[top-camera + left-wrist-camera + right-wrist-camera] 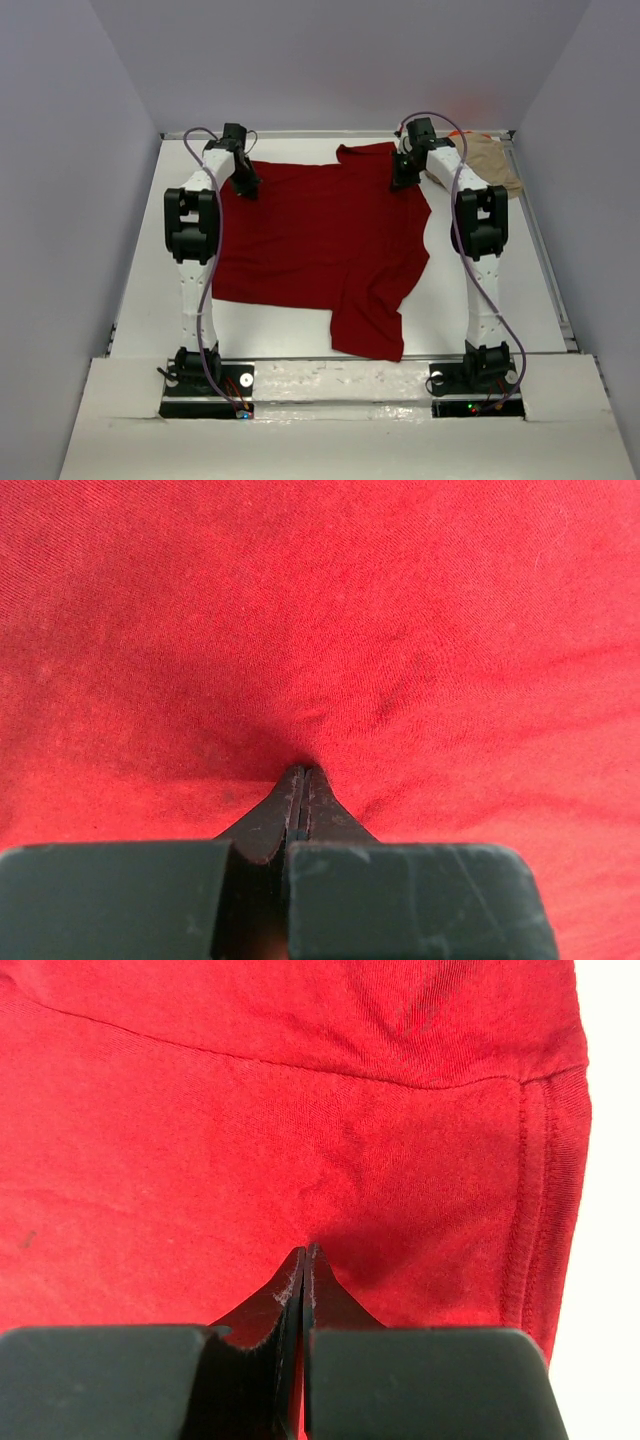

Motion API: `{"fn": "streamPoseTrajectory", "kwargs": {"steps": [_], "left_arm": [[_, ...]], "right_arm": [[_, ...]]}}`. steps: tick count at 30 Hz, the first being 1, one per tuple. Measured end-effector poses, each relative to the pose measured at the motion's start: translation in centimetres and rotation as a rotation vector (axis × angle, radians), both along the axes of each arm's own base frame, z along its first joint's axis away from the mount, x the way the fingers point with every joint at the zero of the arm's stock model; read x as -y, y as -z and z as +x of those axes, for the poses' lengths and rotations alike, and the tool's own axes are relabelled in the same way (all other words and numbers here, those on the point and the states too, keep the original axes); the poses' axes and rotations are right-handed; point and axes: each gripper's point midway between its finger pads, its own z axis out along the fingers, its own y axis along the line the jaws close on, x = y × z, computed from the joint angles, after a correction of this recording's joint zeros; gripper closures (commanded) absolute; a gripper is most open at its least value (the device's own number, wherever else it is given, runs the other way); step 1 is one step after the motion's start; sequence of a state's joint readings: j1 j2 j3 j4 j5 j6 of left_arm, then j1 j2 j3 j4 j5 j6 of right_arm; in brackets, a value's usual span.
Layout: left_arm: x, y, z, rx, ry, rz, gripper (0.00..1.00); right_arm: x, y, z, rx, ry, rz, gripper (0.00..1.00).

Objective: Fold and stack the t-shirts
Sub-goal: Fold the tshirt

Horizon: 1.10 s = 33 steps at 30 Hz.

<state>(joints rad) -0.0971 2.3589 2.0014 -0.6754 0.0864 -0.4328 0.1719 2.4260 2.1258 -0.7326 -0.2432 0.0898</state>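
Walled table: white, closed in by pale walls on the left, right and far sides; holds all the cloth.
Red shirt: spread mostly flat over the middle of the table, between the left arm and right arm; one flap reaching toward the near edge, right of centre; a lobe sticking out at the far side.
Tan shirt: bunched in the far right corner, partly hidden behind the right arm, apart from the red shirt.
Orange scrap: thin sliver at the far edge, just beside the tan shirt; too small to tell more.
Left gripper: fingers pressed together, tips down on the far left part of the red shirt, creases running in to the tips; pinching a small pucker of cloth.
Right gripper: fingers pressed together, tips on the far right part of the red shirt, near a stitched sleeve hem; impossible to tell whether cloth is caught between them.
Edges: far side of the red shirt close to the back wall; near flap close to the table's front edge; sleeve hem ending on bare white table.
Open room: narrow bare strip left of the red shirt, beyond the left arm; wider bare patch on the right, between the red shirt and the right wall, in front of the tan shirt; bare band at the near left, in front of the lower hem.
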Motion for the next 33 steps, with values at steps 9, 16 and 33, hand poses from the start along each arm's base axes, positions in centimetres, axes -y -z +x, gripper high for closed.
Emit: {"fn": "streamPoseTrajectory", "kwargs": {"steps": [9,16,33], "left_arm": [[0.3,0.1,-0.9,0.032,-0.019,-0.054,1.00],[0.4,0.1,-2.1,0.025,-0.022,-0.060,1.00],[0.2,0.2,-4.0,0.019,-0.031,-0.064,1.00]], "right_arm": [[0.1,1.0,-0.4,-0.014,0.003,-0.002,1.00],[0.1,1.1,-0.6,-0.008,0.005,-0.001,1.00],[-0.1,1.1,-2.5,-0.019,0.018,-0.016,1.00]]}}
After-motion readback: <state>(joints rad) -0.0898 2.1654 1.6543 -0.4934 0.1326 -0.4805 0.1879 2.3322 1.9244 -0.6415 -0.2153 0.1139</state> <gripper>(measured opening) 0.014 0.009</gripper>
